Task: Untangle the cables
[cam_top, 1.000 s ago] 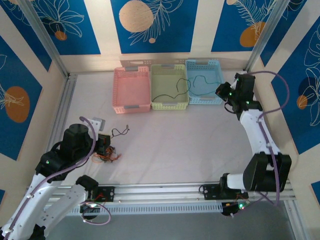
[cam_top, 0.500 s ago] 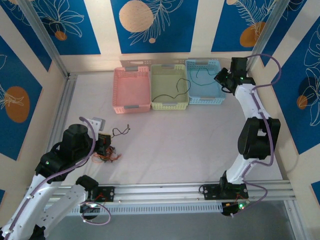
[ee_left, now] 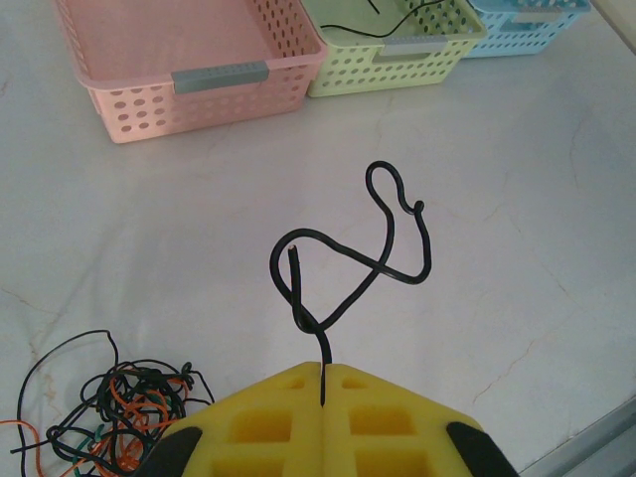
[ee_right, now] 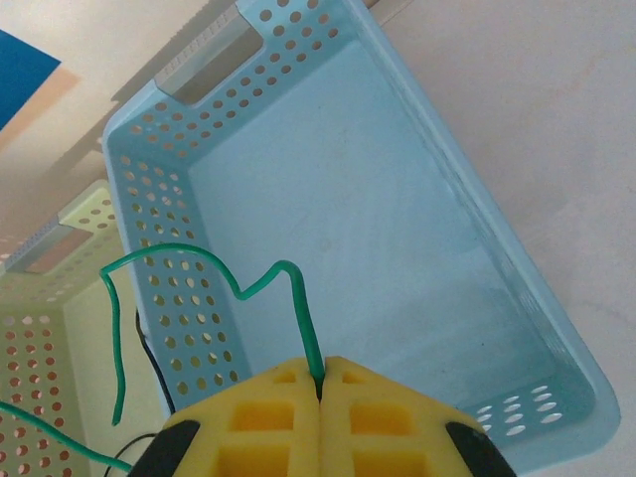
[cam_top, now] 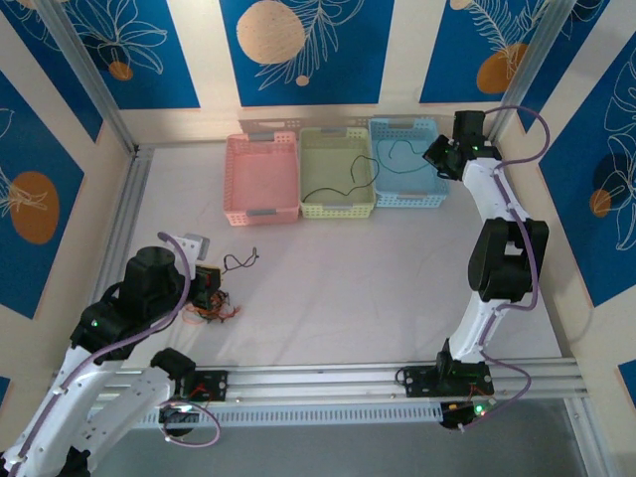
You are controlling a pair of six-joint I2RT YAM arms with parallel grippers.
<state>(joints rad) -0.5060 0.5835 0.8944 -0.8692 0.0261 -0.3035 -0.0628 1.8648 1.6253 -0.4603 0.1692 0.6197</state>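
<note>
1. The left gripper (ee_left: 323,373) is clamped on a black cable (ee_left: 356,290) that loops away toward 12 o'clock.
2. The tangled clump (ee_left: 124,402) lies on the table (ee_left: 497,248) at the left gripper's 9 o'clock.
3. The right gripper (ee_right: 320,383) pinches a green cable (ee_right: 305,318) over the blue basket (ee_right: 417,229), the wire trailing toward 9 o'clock.

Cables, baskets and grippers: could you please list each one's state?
Left gripper: shut on curled black cable.
Right gripper: shut on green cable.
Cable clump: tangled, on table.
Pink basket: empty.
Green basket: holds loose black strand.
Blue basket: bare floor.
</note>
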